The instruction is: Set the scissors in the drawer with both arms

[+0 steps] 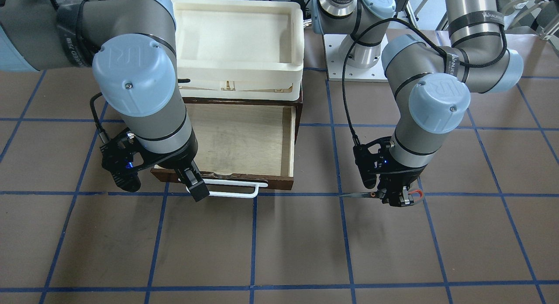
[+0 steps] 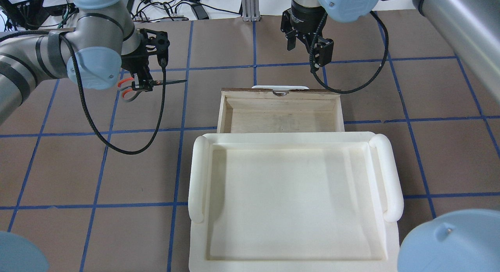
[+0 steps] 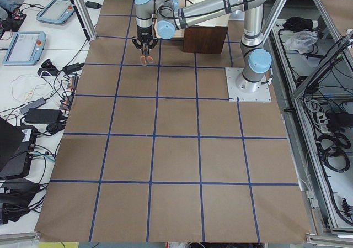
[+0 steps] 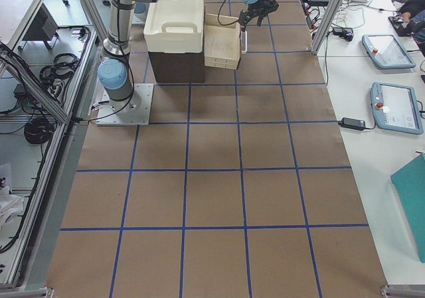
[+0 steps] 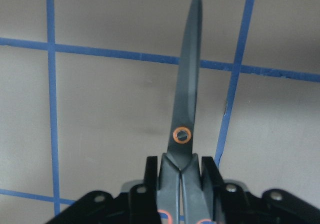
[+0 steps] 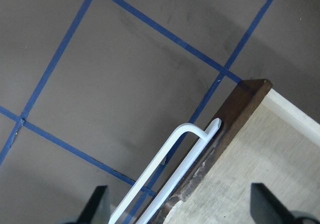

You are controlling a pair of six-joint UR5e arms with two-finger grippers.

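Note:
The drawer (image 1: 291, 140) stands pulled open with its plywood inside bare; it also shows in the overhead view (image 2: 223, 111). Its white handle (image 1: 236, 191) faces away from the robot. My left gripper (image 1: 399, 198) is shut on the scissors (image 1: 360, 194) off to the drawer's side, well above the table. The left wrist view shows the closed blades (image 5: 187, 99) pointing forward between my fingers, and the overhead view shows the orange-red loops (image 2: 125, 83) behind them. My right gripper (image 1: 195, 186) hangs open over one end of the handle (image 6: 165, 171), with its fingers (image 6: 97, 206) wide apart and not touching it.
A white foam tray (image 2: 197, 174) sits on top of the dark brown cabinet, above and behind the drawer. Blue tape lines cross the brown table (image 1: 305, 251). The left arm's base plate (image 1: 356, 70) is beside the cabinet.

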